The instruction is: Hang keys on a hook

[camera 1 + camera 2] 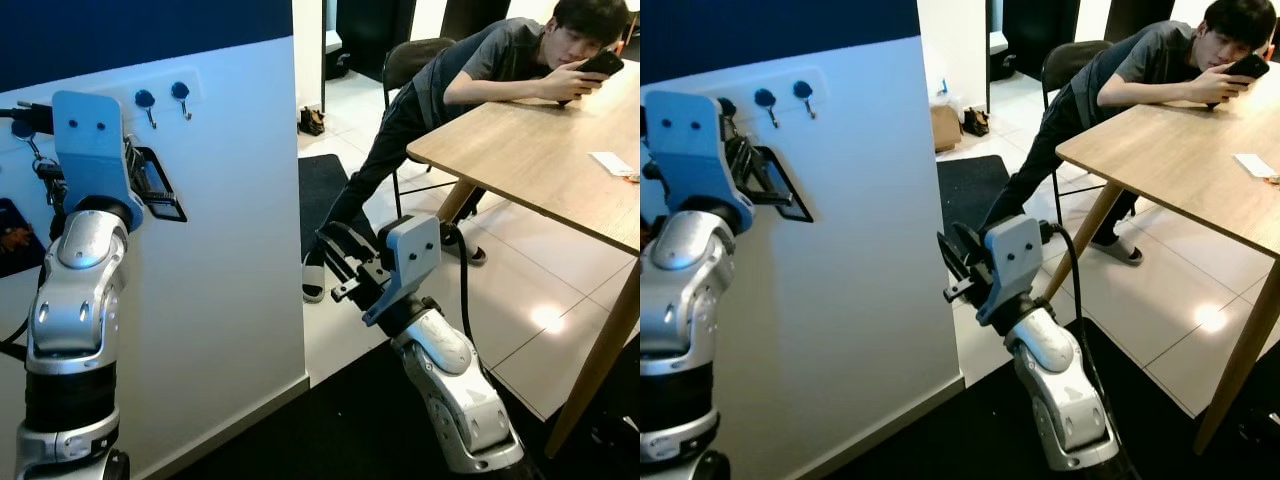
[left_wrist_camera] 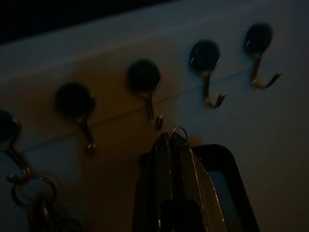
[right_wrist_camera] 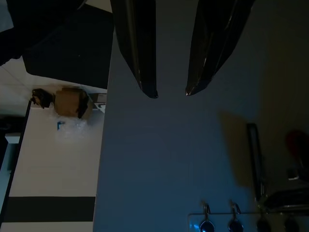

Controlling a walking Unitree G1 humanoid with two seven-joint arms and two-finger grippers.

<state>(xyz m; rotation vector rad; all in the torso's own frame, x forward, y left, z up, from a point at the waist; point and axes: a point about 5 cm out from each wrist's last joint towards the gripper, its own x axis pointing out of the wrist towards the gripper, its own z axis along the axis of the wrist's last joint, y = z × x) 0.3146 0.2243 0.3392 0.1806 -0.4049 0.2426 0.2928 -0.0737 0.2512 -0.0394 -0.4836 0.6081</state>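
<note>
My left gripper (image 2: 176, 140) is raised against the white wall panel (image 1: 230, 250), just below a row of dark-capped metal hooks. Its fingers are shut, and a thin metal key ring (image 2: 178, 129) pokes out between the tips, close under the middle hook (image 2: 147, 92). The black rectangular frame that hangs from that ring shows behind the fingers. Another bunch of keys (image 1: 46, 175) hangs from the hook at the row's far left. Two hooks (image 1: 147, 102) at the right end are bare. My right gripper (image 3: 170, 92) is open and empty, held low beside the panel's corner.
A person (image 1: 500, 60) leans on a wooden table (image 1: 540, 150) at the right, legs stretched toward a black mat (image 1: 325, 185). A chair (image 1: 410, 55) stands behind them. Tiled floor lies between the table and the wall panel.
</note>
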